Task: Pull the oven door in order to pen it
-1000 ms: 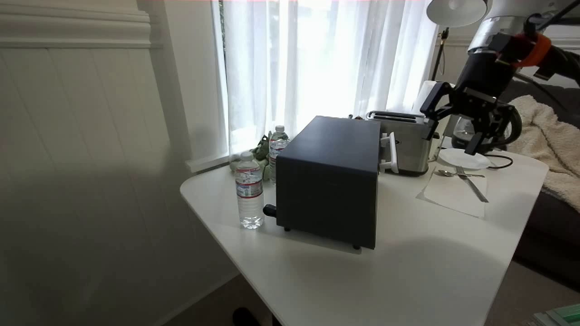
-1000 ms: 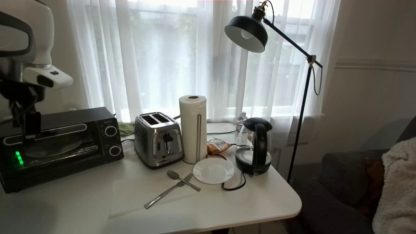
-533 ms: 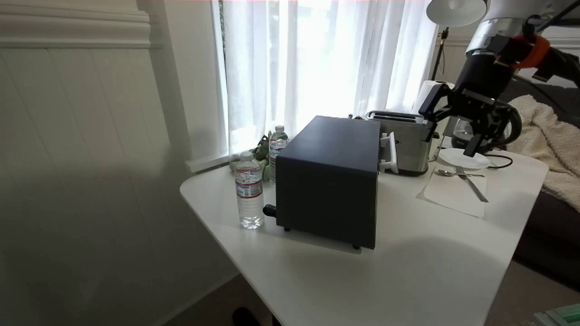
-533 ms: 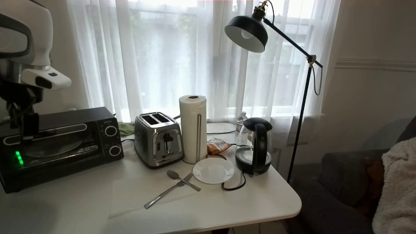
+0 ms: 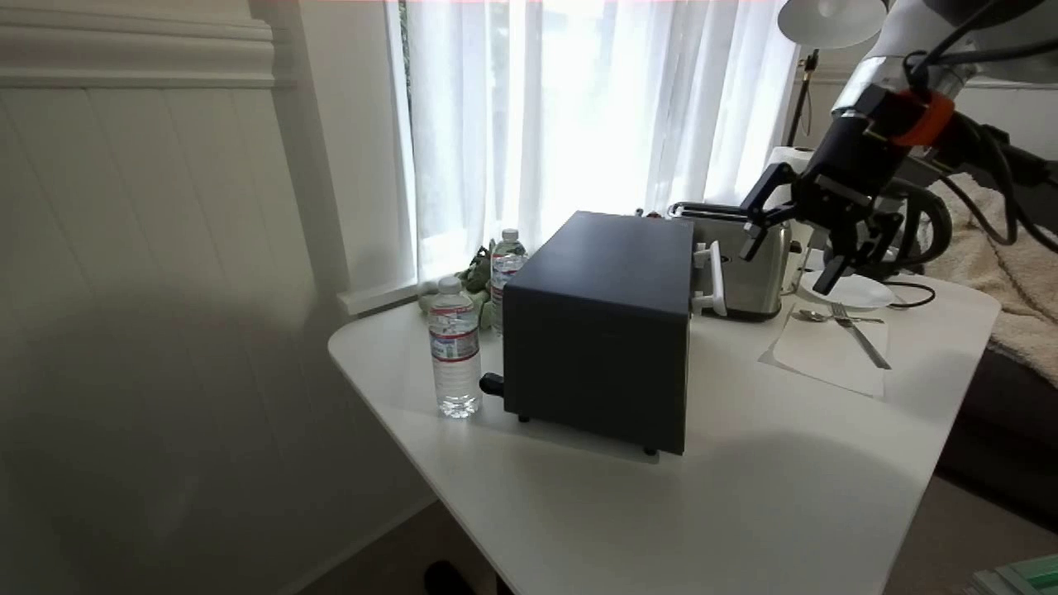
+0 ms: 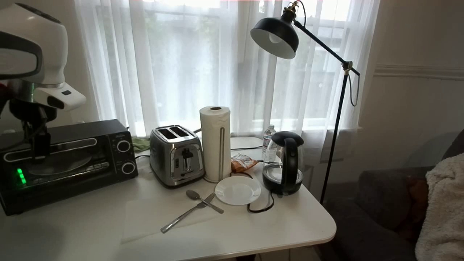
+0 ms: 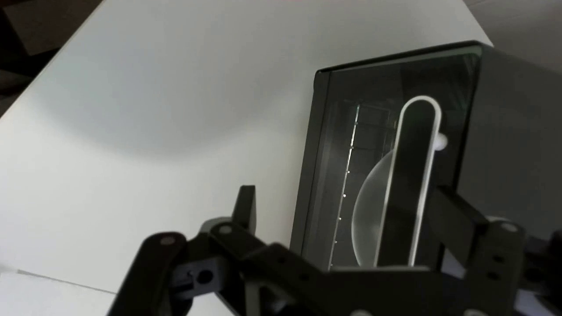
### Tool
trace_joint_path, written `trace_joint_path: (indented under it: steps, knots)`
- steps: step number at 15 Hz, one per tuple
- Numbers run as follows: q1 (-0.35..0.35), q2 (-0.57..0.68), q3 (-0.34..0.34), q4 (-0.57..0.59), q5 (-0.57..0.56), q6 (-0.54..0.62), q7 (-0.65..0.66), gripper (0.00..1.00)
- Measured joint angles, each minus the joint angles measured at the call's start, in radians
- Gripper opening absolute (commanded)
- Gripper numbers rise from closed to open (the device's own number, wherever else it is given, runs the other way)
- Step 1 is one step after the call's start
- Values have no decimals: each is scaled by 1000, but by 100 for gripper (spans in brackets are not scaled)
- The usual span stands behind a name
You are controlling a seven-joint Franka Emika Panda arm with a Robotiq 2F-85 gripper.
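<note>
The oven (image 5: 595, 372) is a matte black box on the white table; it also shows in an exterior view (image 6: 87, 127) and the wrist view (image 7: 518, 145). Its oven door (image 6: 72, 165) is shut and upright; its glass also shows in the wrist view (image 7: 333, 175). A long, light-edged handle (image 7: 406, 175) runs along the door's top; its white side shows in an exterior view (image 5: 717, 281). My gripper (image 5: 787, 266) is open and empty, in front of the door and apart from the handle. In the wrist view the handle lies between the fingers of the gripper (image 7: 349, 208), nearer the right finger.
A silver toaster (image 6: 177, 156) stands beside the oven, then a paper towel roll (image 6: 214, 145). A white plate (image 6: 237, 190), a spoon (image 6: 204, 201), a fork (image 6: 185, 215) and a glass kettle (image 6: 286, 166) are farther along. Water bottles (image 5: 455, 355) stand behind the oven.
The gripper has moved toward the oven and tilted, left and slightly down in an exterior view. Before that it barely moved. The door, oven and other objects have not moved.
</note>
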Motion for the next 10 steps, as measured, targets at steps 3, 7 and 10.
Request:
trace_joint_path:
  steps: [3,7,10]
  knots:
    - [13,47,3,2,49,62,-7,100]
    - [47,95,2,23,202,93,-83,100]
    - [52,119,3,38,268,93,-130,100]
